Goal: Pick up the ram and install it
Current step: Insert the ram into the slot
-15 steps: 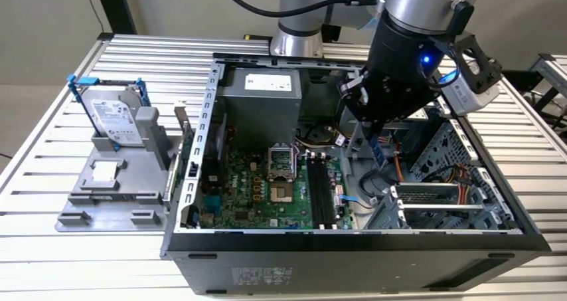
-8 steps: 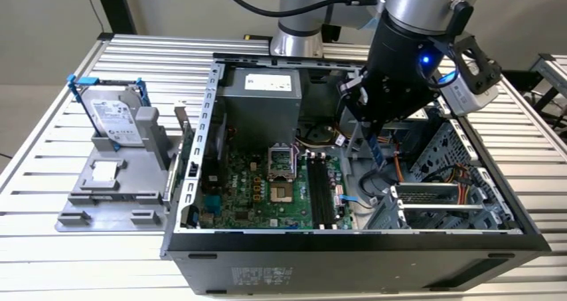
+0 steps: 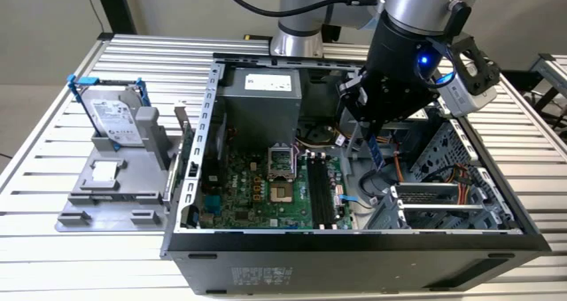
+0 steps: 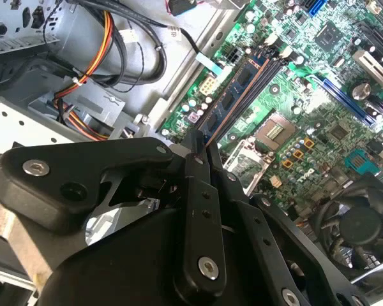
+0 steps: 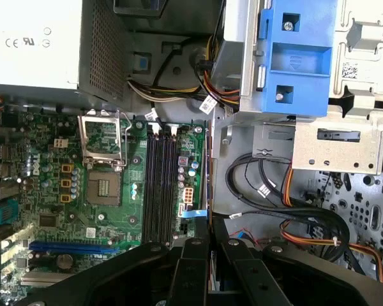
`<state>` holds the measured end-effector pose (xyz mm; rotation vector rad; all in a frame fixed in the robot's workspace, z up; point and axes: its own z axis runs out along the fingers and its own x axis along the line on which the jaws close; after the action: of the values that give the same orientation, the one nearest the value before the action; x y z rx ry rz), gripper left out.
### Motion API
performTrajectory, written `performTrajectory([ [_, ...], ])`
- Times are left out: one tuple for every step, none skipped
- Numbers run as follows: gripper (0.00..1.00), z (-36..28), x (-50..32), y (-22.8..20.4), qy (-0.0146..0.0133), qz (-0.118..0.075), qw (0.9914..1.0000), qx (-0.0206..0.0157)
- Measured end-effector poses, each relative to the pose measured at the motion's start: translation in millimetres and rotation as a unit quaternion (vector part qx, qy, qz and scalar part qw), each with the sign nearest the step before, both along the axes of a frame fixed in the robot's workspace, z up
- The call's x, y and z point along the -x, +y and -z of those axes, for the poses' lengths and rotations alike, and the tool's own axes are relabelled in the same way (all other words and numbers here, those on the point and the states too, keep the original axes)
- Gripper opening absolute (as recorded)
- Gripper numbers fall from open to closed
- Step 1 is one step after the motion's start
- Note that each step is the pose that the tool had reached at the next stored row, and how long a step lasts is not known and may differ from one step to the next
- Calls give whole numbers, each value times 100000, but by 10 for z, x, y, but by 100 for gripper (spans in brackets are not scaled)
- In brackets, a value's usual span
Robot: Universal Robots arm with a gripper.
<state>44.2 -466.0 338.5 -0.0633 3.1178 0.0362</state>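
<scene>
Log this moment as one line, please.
gripper: shut on ram | ram: held above motherboard, beside memory slots | install: not seated

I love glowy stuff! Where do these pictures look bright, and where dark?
In the exterior view a blue light glows on the arm above the ram; in the first wrist view the power supply glares white; in the second wrist view the gripper, shut on the ram, looks dark.
</scene>
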Motion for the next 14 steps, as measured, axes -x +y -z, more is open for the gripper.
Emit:
performTrajectory([
  [0,1,1,0,1,96,100000,-1],
  [0,1,1,0,0,115,100000,1],
  [0,1,1,0,1,132,100000,0],
  [0,1,1,0,0,147,100000,2],
  [0,1,1,0,2,162,100000,3],
  [0,1,2,0,1,178,100000,3],
  [0,1,1,0,-1,178,100000,2],
  [0,4,1,0,-1,180,100000,-3],
  [0,8,1,0,-2,180,100000,-17],
  [0,12,1,0,-3,179,100000,-10],
  [0,16,1,0,0,178,100000,1],
  [0,22,1,0,-2,181,100000,-4],
  [0,26,1,0,0,183,100000,-1],
  [0,31,1,1,-2,187,100000,2],
])
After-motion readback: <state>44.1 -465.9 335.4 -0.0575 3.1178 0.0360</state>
